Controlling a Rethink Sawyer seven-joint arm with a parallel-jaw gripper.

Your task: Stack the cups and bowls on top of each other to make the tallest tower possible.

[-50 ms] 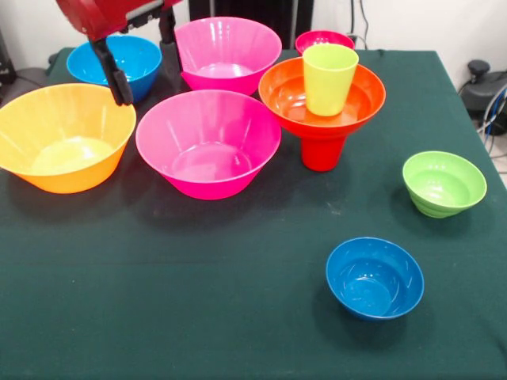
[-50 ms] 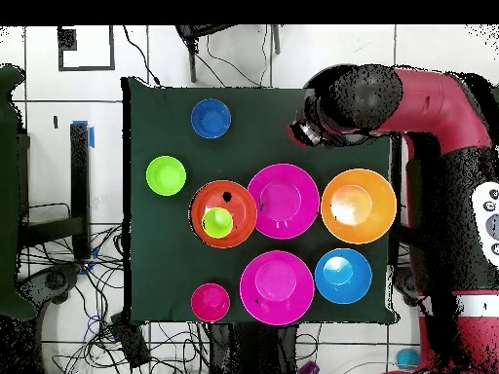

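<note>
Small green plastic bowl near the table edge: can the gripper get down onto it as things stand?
Probably yes. The small green plastic bowl sits alone with bare cloth around it; the gripper, jaws open and empty, hangs across the table.

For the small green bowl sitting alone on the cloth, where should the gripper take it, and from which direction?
Probably the rim, from straight above. The small green bowl stands upright and open, apart from the small blue bowl and the tower, so one finger could drop inside and one outside its thin wall. Its sloped, glossy sides would likely slip in a side grasp.

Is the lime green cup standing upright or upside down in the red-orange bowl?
Upright. The lime green cup shows its open mouth on top, and it stands inside the red-orange bowl.
</note>
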